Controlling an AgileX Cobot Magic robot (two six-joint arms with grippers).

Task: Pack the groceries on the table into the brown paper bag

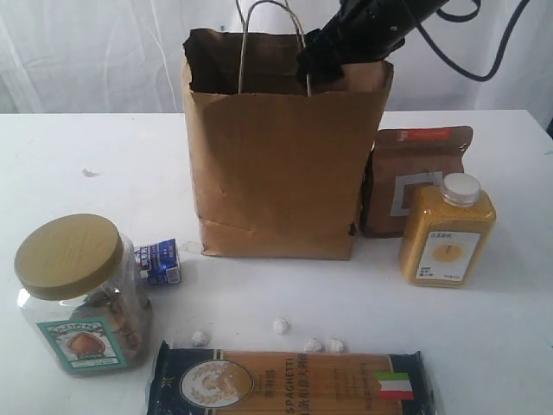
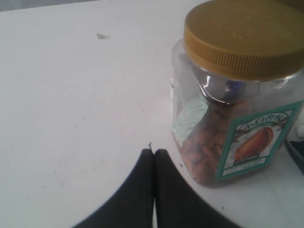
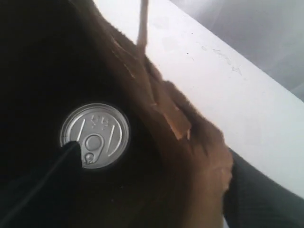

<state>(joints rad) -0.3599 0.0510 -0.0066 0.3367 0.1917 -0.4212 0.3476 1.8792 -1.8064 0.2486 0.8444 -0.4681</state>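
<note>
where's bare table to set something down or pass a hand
Widest bare patch: table left of paper bag, behind the tan-lidded jar. Strip between bag and foil balls. Crowded: spaghetti packet in front, pouch and yellow bottle right of bag.

Right arm (image 1: 371, 26): matte black, blocky, angular casing.
Cables (image 1: 480, 78): black, round, thick, looping off its rear.
Left gripper (image 2: 153, 159): two smooth matte-black fingers (image 2: 135, 194), broad at base, tapering to narrow rounded tips.
Right-side finger (image 3: 266, 199): dark, faintly grained surface.

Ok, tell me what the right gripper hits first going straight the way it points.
Probably the rim or side wall of the brown paper bag; depth there is unclear.
</note>
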